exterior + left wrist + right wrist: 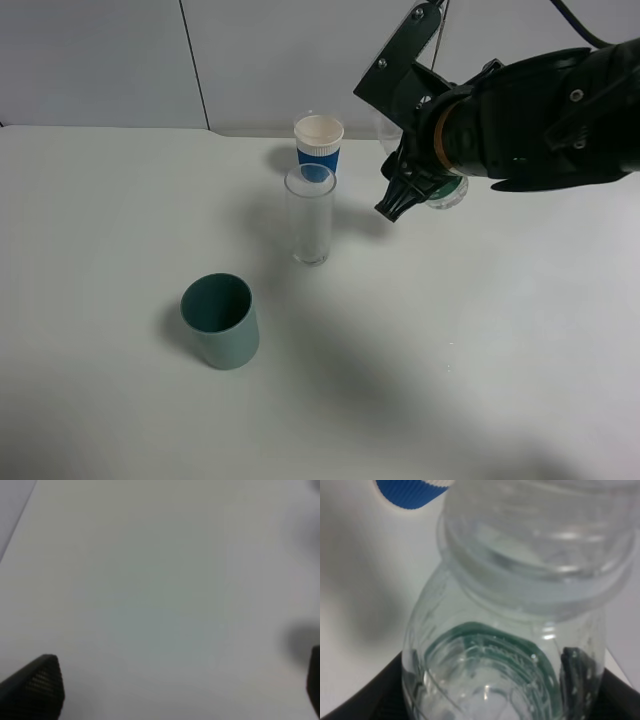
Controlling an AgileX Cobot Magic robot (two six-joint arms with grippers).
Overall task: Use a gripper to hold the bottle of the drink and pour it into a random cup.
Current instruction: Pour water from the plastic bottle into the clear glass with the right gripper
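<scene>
The clear bottle (pixel 446 191) with its green label hangs above the table, mostly hidden behind my right gripper (pixel 412 185), which is shut on it. It is held to the right of the cup (pixel 311 215) and apart from it; the cup is a tall narrow clear glass standing upright. In the right wrist view the bottle (pixel 520 610) fills the picture, its uncapped neck near the camera, with my right gripper (pixel 490 700) closed around its body. My left gripper (pixel 175 690) is open over bare table, one fingertip (pixel 35 685) at each side of its view.
A blue paper cup (pixel 319 145) with a white rim stands just behind the glass and also shows as the blue cup (pixel 410 492) in the right wrist view. A squat teal cup (pixel 220 320) stands at the front left. The white table (pixel 480 350) ends at a grey wall.
</scene>
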